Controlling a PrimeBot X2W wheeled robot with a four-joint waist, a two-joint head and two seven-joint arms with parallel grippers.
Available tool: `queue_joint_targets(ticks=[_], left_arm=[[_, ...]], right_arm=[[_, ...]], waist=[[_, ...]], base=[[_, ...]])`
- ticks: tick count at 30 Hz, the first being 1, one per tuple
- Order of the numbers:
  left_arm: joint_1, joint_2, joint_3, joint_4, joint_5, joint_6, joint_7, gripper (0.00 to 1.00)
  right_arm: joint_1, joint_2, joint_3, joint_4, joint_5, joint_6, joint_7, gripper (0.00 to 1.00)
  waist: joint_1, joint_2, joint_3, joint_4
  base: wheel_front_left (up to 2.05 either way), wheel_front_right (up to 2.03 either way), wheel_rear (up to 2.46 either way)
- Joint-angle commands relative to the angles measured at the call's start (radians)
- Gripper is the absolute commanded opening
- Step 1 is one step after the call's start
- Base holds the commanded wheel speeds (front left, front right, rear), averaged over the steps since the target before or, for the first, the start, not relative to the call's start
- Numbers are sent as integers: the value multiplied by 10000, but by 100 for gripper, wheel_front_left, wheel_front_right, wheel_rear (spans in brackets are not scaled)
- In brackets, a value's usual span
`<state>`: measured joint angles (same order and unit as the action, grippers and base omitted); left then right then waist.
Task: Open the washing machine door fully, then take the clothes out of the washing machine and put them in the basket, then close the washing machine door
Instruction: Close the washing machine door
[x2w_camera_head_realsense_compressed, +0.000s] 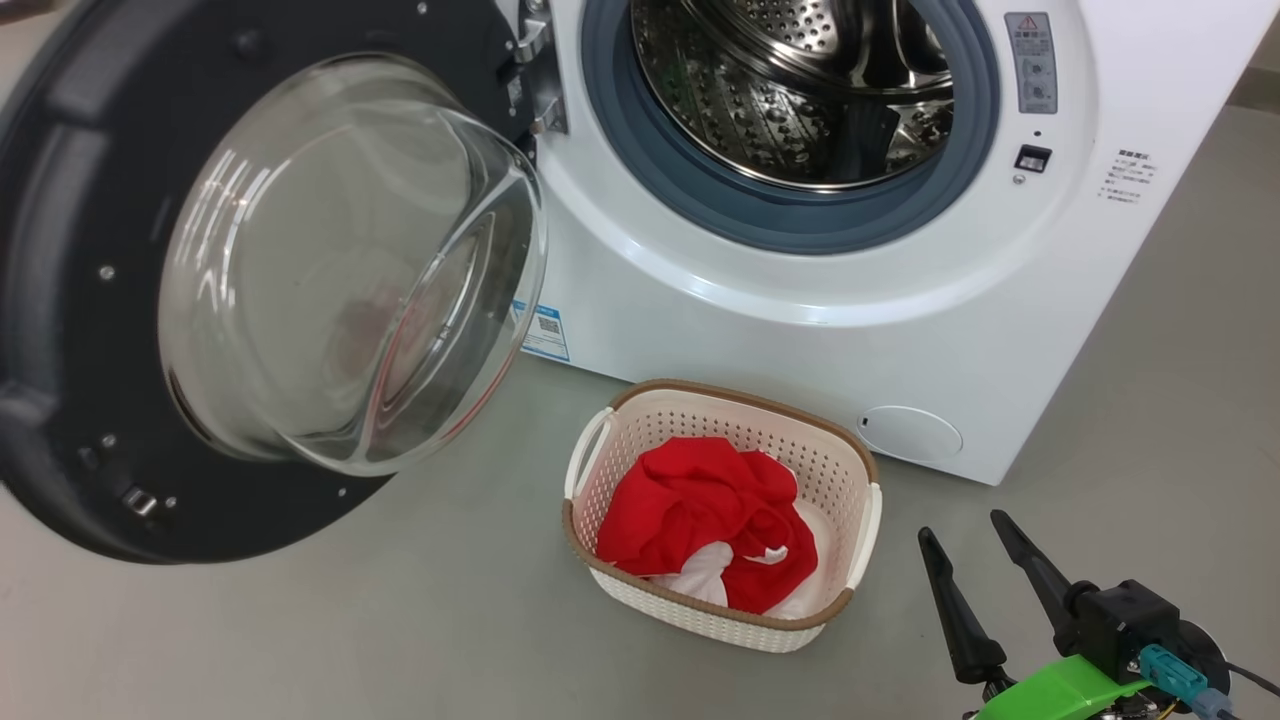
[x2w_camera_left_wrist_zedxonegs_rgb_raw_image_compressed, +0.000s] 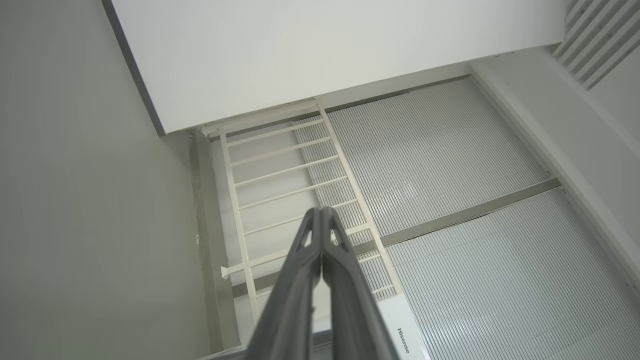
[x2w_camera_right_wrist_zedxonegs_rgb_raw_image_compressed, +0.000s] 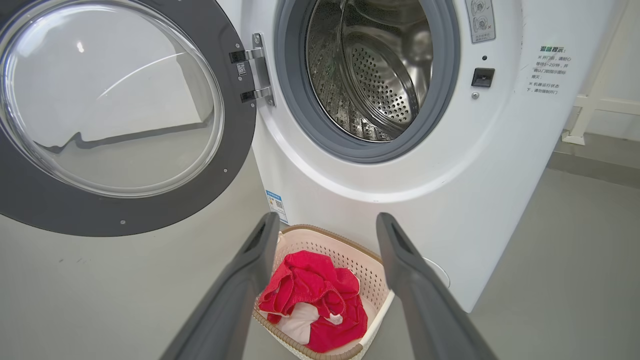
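One grey floor (x2w_camera_head_realsense_compressed: 300, 640) under basket (x2w_camera_head_realsense_compressed: 690, 612), left claw (x2w_camera_left_wrist_zedxonegs_rgb_raw_image_compressed: 321, 212) closed, right claw (x2w_camera_head_realsense_compressed: 962, 527) spread empty

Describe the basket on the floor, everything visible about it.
The basket is a small cream-white plastic tub shaped like a rounded rectangle. It has perforated walls, a brown woven-look rim and a pale loop handle at each end. It stands upright on the grey floor, right in front of the washing machine and below its open drum. Whether it touches the machine cannot be told. The red and white clothes lie bundled inside, covering most of its bottom.
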<state>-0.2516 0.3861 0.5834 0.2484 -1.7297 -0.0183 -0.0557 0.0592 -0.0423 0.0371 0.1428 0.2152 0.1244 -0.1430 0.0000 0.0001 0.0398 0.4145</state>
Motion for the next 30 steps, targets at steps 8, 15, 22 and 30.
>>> queue_joint_targets(ticks=[8,15,22,30], left_arm=[[-1149,1112,-346,1757,-200,240,1087,0],[-1667,1244,-1260,2773,-155,95,2310,0],[-1966,1364,-1737,3436,-181,-228,3262,0],[-1973,1498,-1941,3806,-271,-533,4106,0]], right_arm=[[-433,-79,200,-395,-226,63,108,100],[-577,-79,275,-471,-254,63,173,100],[-654,-79,306,-504,-224,63,175,100],[-738,-79,230,-482,-194,63,154,100]], waist=[[0,-1,224,-259],[0,-1,384,-481],[0,-1,526,-667],[0,-1,646,-764]], base=[[0,0,0],[0,0,0],[0,0,0],[0,0,0]])
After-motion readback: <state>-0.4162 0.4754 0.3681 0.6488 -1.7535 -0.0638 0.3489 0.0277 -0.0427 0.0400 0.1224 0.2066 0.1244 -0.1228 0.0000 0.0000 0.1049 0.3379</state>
